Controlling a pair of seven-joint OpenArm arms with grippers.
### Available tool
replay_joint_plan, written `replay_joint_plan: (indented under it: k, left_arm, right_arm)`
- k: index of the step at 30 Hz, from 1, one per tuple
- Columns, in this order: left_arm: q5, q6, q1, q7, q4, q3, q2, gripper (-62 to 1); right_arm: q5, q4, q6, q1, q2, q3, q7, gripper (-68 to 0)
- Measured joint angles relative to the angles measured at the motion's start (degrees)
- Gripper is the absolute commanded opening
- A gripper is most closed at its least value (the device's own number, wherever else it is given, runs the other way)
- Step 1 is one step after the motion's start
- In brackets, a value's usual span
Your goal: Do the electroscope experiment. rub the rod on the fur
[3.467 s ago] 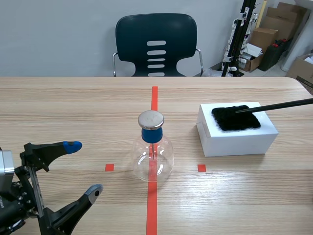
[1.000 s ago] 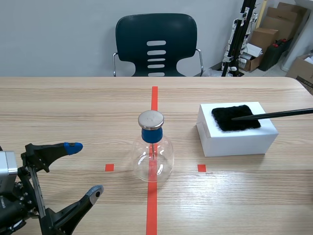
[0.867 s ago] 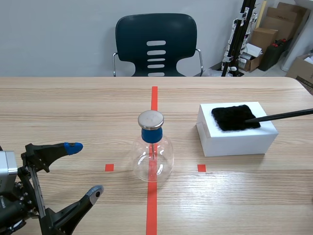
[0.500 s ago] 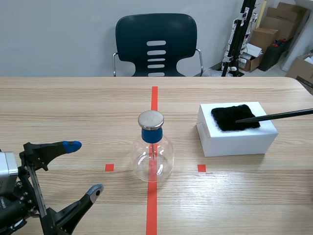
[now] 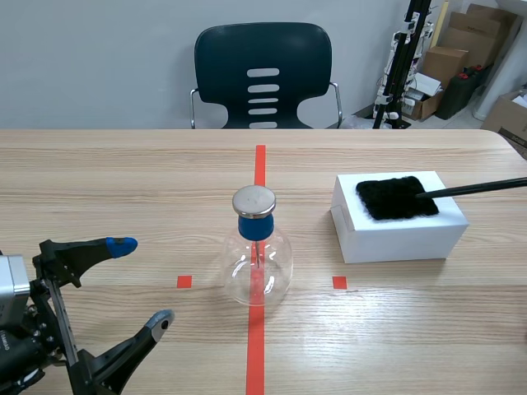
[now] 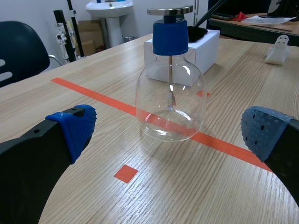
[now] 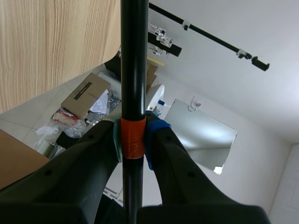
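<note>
Nearest the robot, low at the table's left, the left gripper (image 5: pixel 142 282) hangs with its blue-padded fingers spread wide and nothing between them; just ahead of it stands the electroscope flask (image 5: pixel 258 267), upright on the red centre line, its metal cap (image 5: pixel 254 200) bare; farther off to the right sits the white box (image 5: pixel 395 234) with the black fur (image 5: pixel 396 197) lying flat on its top; the rod (image 5: pixel 473 188) has its tip on the fur's right edge, while its far end is pinched between the pads of the right gripper (image 7: pixel 133 140), at an orange band, out of the scene view; beyond the table stands a dark chair (image 5: pixel 263 74). With the tip so near the fur's edge, a stroke that runs short would likely slip onto bare box and charge nothing; pressing too hard could drag the fur or shove the light box; held so far from its tip, the rod may pivot in the pads. Its long axis lies almost level across the table, tip pointing toward the robot's left, dipping slightly toward the fur.
</note>
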Motion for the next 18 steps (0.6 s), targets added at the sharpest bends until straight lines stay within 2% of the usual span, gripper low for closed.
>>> replay_joint_plan:
  k: [5,9,12,18]
  left_arm:
    - [0.00,0.00,0.00,0.00,0.00,0.00,0.00,1.4]
    - [0.00,0.00,0.00,0.00,0.00,0.00,0.00,1.4]
    - [0.00,0.00,0.00,0.02,0.00,0.00,0.00,1.4]
    - [0.00,0.00,0.00,0.00,0.00,0.00,0.00,1.4]
  right_arm:
    - [-4.24,0.02,-0.02,0.98,-4.81,0.00,-0.28,-67.1]
    - [-5.90,0.79,0.02,1.11,-7.50,0.00,-1.05,-67.1]
    - [-6.08,2.14,0.00,1.14,-8.59,0.00,-1.70,-67.1]
    - [-5.31,2.71,0.04,1.05,-8.28,-0.02,-1.51,-67.1]
